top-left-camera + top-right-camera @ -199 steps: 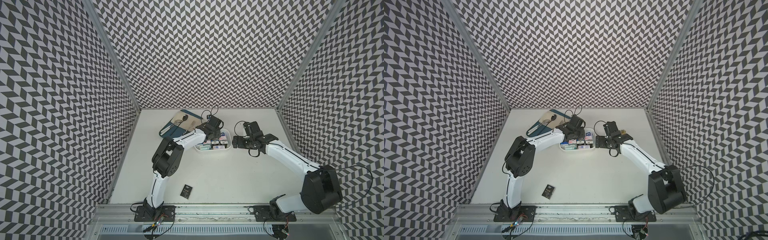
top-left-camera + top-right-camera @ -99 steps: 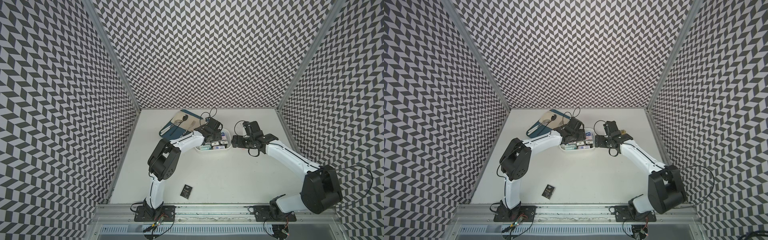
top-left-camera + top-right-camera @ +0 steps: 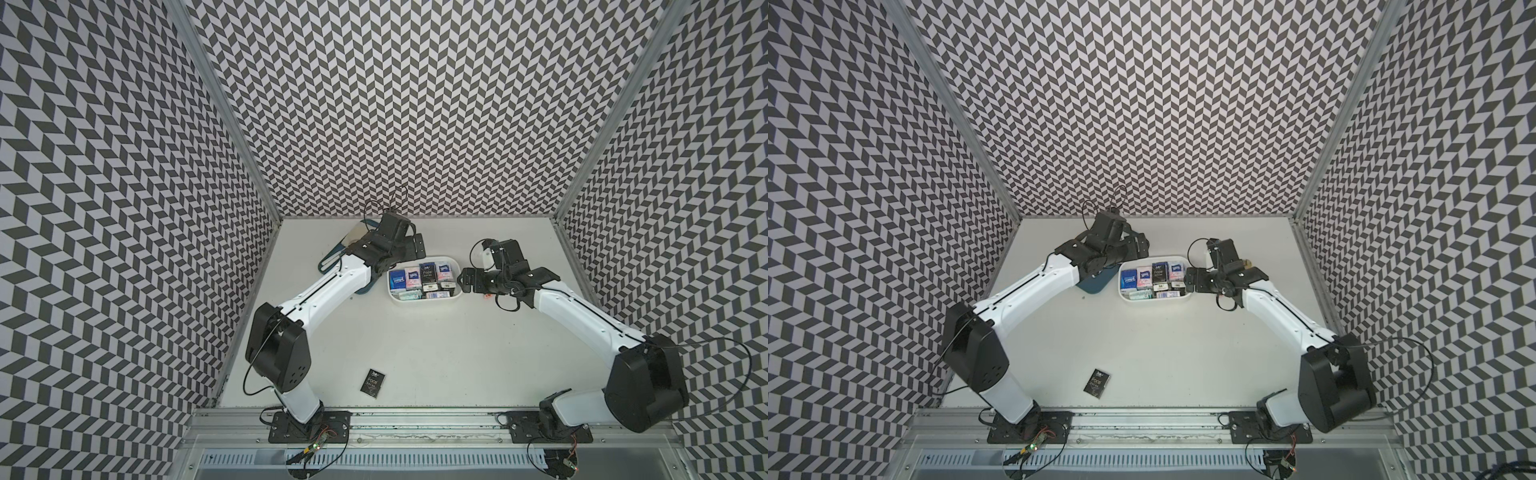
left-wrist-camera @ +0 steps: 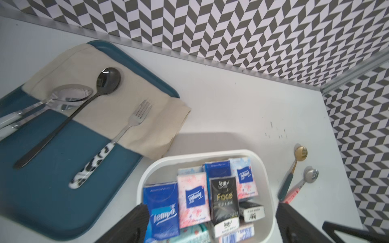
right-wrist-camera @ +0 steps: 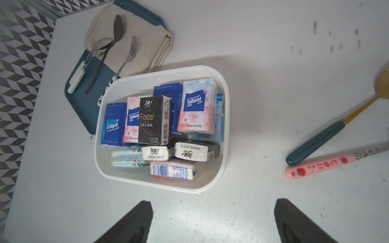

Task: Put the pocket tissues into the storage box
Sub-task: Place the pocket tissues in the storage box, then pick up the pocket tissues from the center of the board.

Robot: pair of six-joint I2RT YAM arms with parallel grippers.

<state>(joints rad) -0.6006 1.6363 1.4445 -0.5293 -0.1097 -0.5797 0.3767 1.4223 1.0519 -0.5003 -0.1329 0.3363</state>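
Note:
The white storage box (image 3: 424,302) (image 3: 1154,301) stands mid-table, packed with several pocket tissues (image 3: 424,276) (image 5: 155,120): blue, pink-white, teal and black "Face" packets. One more black pocket tissue packet (image 3: 372,382) (image 3: 1096,382) lies alone near the table's front edge. My left gripper (image 3: 417,246) (image 4: 210,216) hovers open above the box's far left side, nothing between its fingers. My right gripper (image 3: 465,280) (image 5: 212,210) stands open over bare table just beside the box's right wall (image 5: 226,117), holding nothing.
A blue tray (image 3: 332,257) (image 4: 52,189) with a beige cloth, spoons and a fork sits against the box's left side, partly under my left arm. A gold spoon with a teal handle (image 5: 315,145) and a pink-handled utensil (image 5: 320,166) lie right of the box.
My left gripper has gone from about half open to wide open over the box and lifted back toward the tray, its elbow swinging left. The right arm has stayed put.

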